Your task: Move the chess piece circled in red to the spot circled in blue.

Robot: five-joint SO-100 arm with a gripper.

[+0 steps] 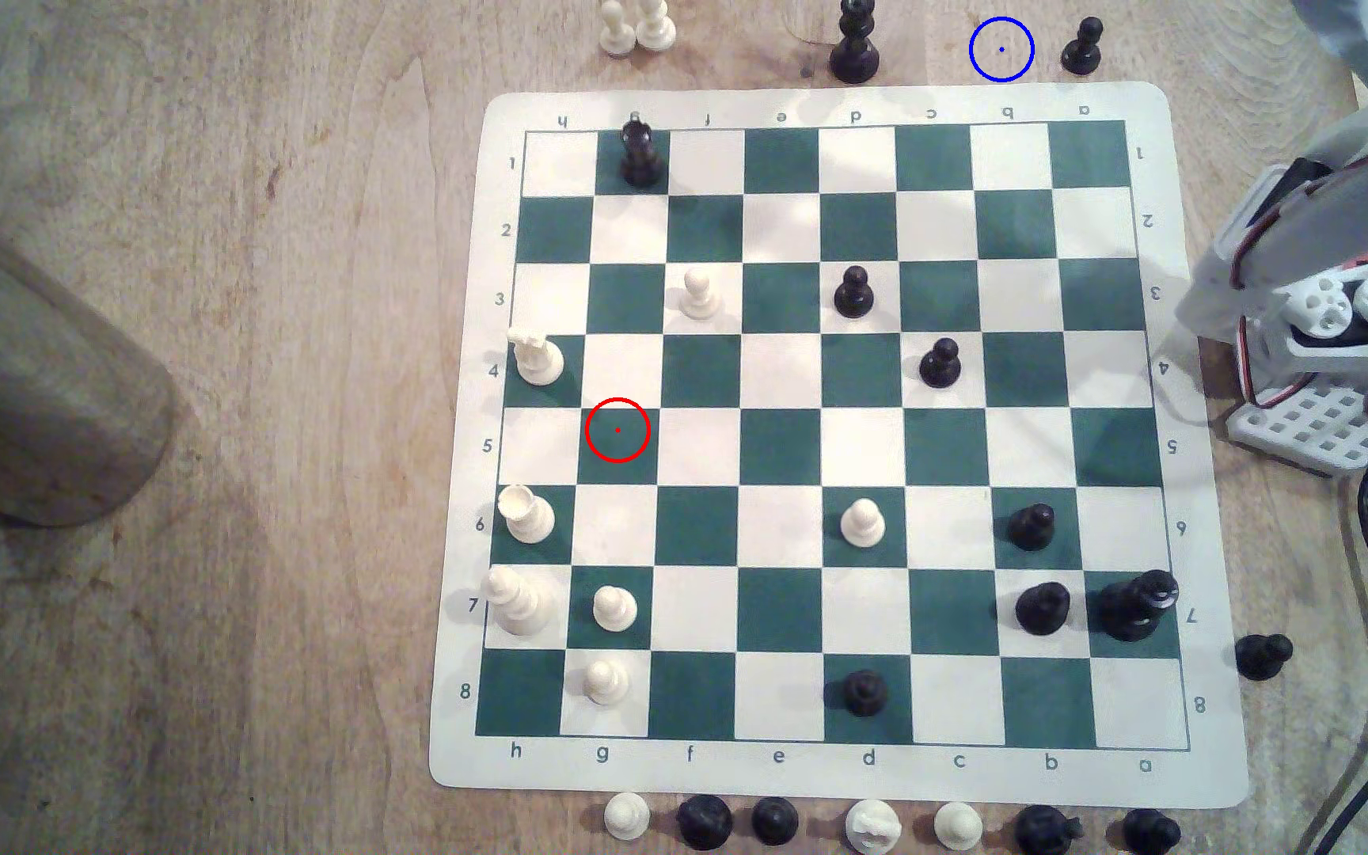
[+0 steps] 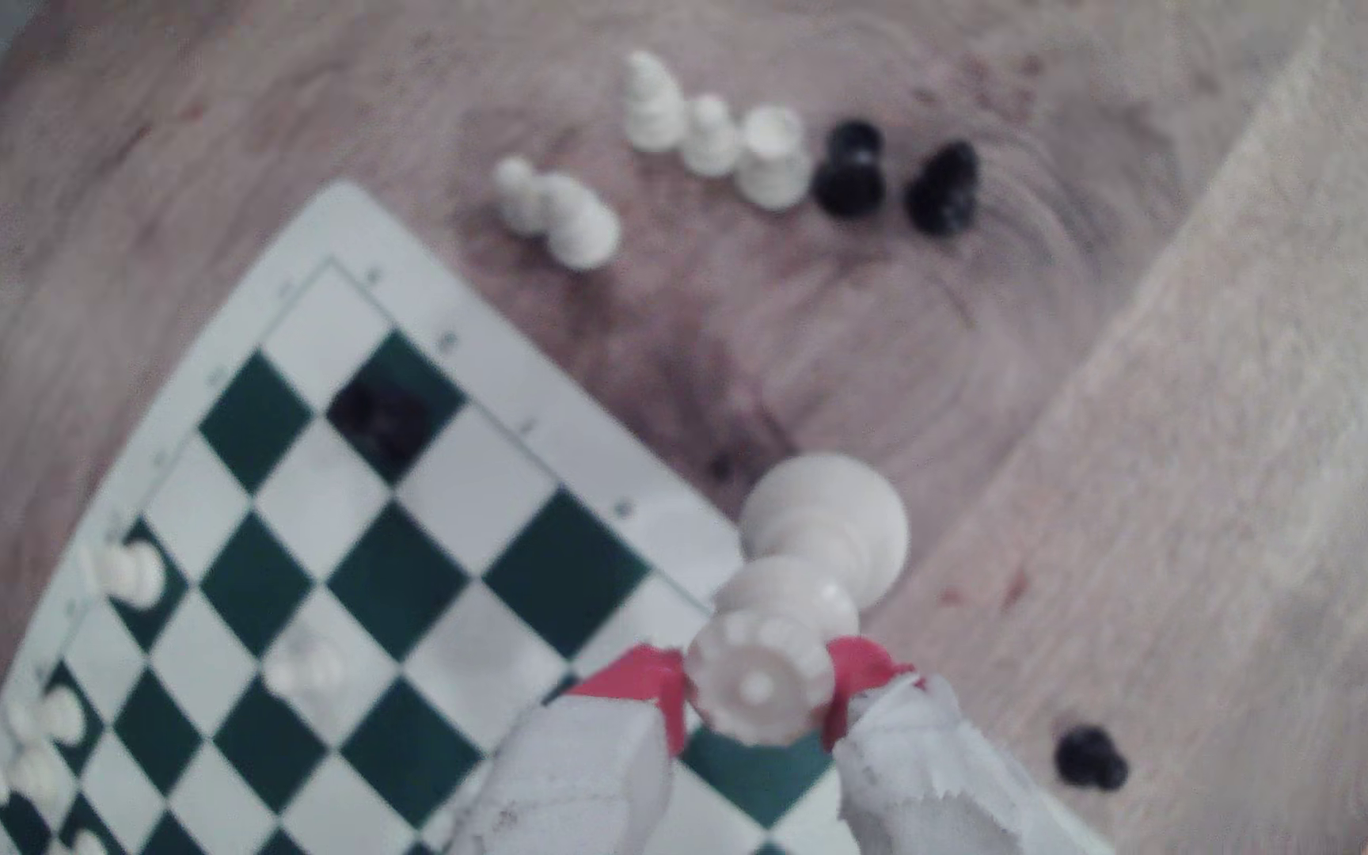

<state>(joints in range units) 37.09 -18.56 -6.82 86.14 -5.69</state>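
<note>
Red-padded jaws grip the smooth, crown-topped cream chess piece above the wood-grain tabletop.

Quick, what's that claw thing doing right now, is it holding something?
Gripper: closed on the chess piece, carried above the board's edge.

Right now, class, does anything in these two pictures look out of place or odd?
Yes. In the exterior view the red ring circles a bare green square with no piece on it. In the wrist view the cream-white chess piece is clamped between the red-tipped fingers, off the board.
</note>
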